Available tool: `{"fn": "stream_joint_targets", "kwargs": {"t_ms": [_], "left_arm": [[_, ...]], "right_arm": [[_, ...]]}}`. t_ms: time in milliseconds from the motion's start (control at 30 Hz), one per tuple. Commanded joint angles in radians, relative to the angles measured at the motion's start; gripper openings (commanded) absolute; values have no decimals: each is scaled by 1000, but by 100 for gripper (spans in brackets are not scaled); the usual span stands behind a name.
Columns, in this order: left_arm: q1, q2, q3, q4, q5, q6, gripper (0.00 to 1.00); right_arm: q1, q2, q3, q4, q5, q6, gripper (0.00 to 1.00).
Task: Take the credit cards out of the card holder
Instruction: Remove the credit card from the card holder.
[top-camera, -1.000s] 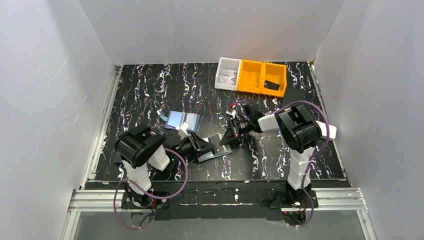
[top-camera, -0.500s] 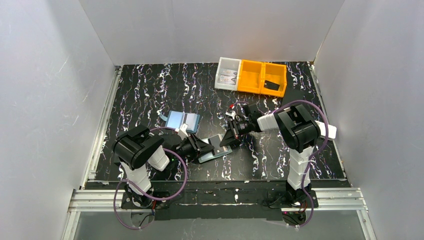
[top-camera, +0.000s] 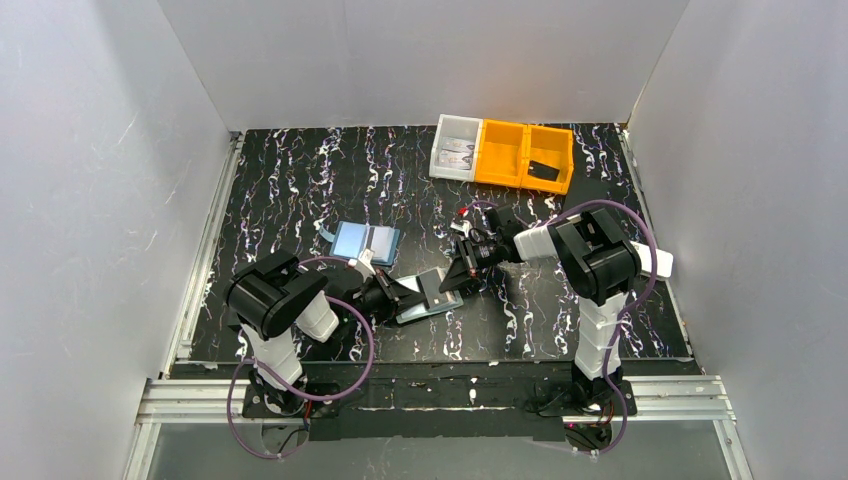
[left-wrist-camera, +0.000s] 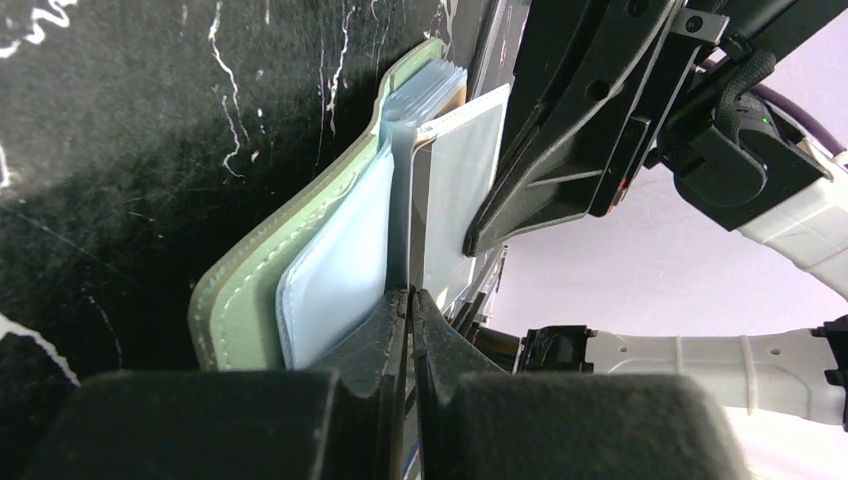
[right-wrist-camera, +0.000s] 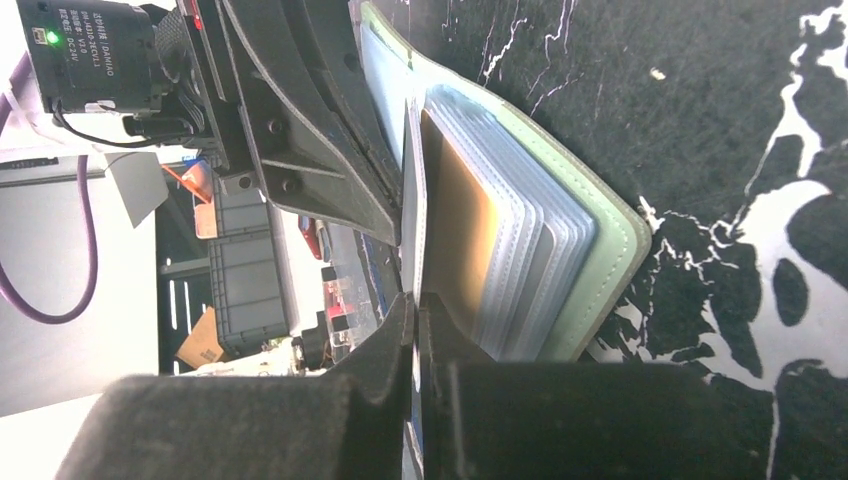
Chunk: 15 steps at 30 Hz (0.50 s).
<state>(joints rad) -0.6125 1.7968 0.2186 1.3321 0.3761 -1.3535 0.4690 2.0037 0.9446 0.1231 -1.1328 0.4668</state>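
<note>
The sage-green card holder (top-camera: 432, 306) lies open on the mat between both grippers. Its green cover (left-wrist-camera: 240, 290) and pale blue inner panel (left-wrist-camera: 335, 270) show in the left wrist view. My left gripper (left-wrist-camera: 410, 292) is shut on a thin pale leaf standing up from the holder's middle. From the opposite side, my right gripper (right-wrist-camera: 415, 298) is shut on a thin pale leaf too. I cannot tell whether either leaf is a sleeve or a card. An orange credit card (right-wrist-camera: 455, 230) sits in the front clear sleeve, with several sleeves stacked behind it against the cover (right-wrist-camera: 600, 250).
A light-blue flat rectangle with a dark stripe (top-camera: 365, 240) lies just behind the left gripper (top-camera: 408, 294). A white bin (top-camera: 455, 147) and an orange two-part bin (top-camera: 523, 157) stand at the back. The right gripper (top-camera: 452, 280) nearly meets the left one over the holder.
My left gripper's jaws have closed onto the upright leaf. The right gripper has stayed shut, and both arms have hardly moved.
</note>
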Motion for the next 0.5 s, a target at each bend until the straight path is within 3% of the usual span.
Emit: {"fn": "stream_joint_targets", "kwargs": {"t_ms": [0,133,467], "left_arm": [[-1,-81,-17,133,-53,90,0],[8,-66,-56,131,-42,135,0],[18,-7,-72,133,-15,152,0]], "right_arm": [[15,27,37,-90,-9,-75,19],[-7,28,32,-92,2,-80,21],[-9,32,35,-106,12,-101,1]]}}
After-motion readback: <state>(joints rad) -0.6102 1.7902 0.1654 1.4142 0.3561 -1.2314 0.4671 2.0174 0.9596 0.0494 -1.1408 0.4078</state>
